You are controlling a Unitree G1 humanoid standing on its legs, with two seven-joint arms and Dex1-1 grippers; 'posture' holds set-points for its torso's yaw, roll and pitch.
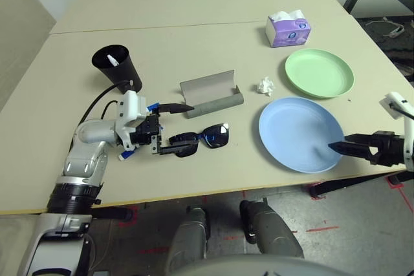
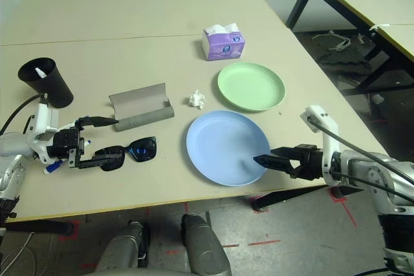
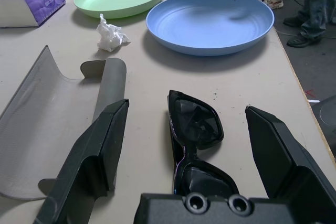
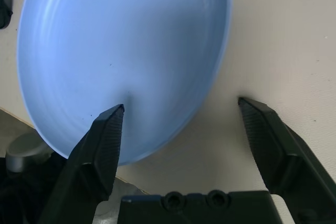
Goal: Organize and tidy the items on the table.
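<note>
Left gripper (image 1: pixel 176 128) spread wide and level, straddling the sunglasses (image 1: pixel 200 138): one finger up by the open glasses case (image 1: pixel 210 95), the other low beside the frame's near end. Nothing held. Right gripper (image 4: pixel 181 111) also spread wide, straddling the near rim of the blue plate (image 2: pixel 228 147), one finger over the plate's floor, the other outside over the bare surface (image 2: pixel 129 24). Not closed on it.

Step in hand, as judged: sunglasses into case, blue plate onto green plate (image 2: pixel 251 86). For the glasses, best to close across the bridge or one lens rim, not a folded arm, then lift clear before swinging toward the case so the near finger does not shove the case aside. For the plate, lower finger needs to slip under the rim; pinching from above risks skidding it off the near edge.

Containers: case lying open, trough bare. Black cup (image 1: pixel 117 66) behind the left arm with one white marker (image 1: pixel 114 60) standing inside. Both plates bare. Crumpled tissue (image 1: pixel 264 86) loose between case and green plate; purple tissue pack (image 1: pixel 287 29) farther back. A blue-capped marker (image 1: pixel 125 154) peeks out under the left wrist.
</note>
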